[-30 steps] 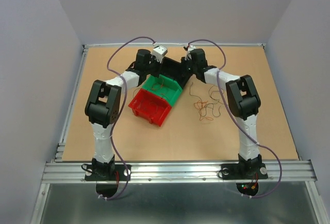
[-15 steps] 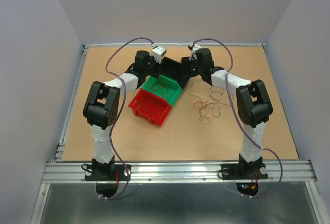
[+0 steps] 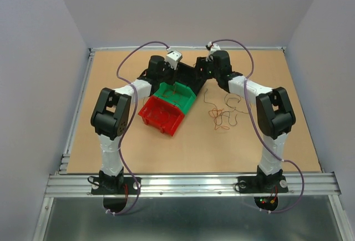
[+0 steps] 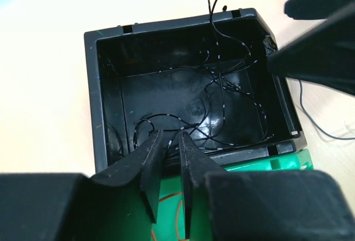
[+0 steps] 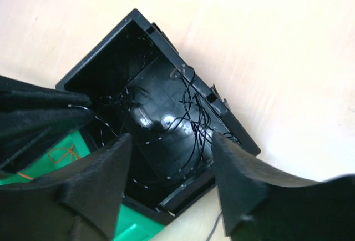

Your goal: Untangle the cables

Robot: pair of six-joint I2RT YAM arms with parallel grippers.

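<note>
A loose tangle of thin dark brown, red and orange cables (image 3: 219,113) lies on the table to the right of the bins. Thin black wires (image 4: 222,102) with white marks lie coiled in the black bin (image 4: 91,85), and one strand trails over its far rim. My left gripper (image 4: 170,135) hangs over the bin's near wall, its jaws a narrow gap apart, with a black strand running past the tips. My right gripper (image 5: 170,141) stands wide open above the same bin (image 5: 233,127), holding nothing. In the top view both grippers, the left (image 3: 178,70) and the right (image 3: 204,70), meet over it.
A green bin (image 3: 186,102) with an orange wire (image 4: 172,207) touches the black bin's near side. In front of it stands a red bin (image 3: 158,119). Bare tabletop surrounds the bins, and grey walls close in the table.
My right gripper has opened wide and its arm has risen. The left jaws have parted slightly from shut. Bins and the table tangle have not moved.
</note>
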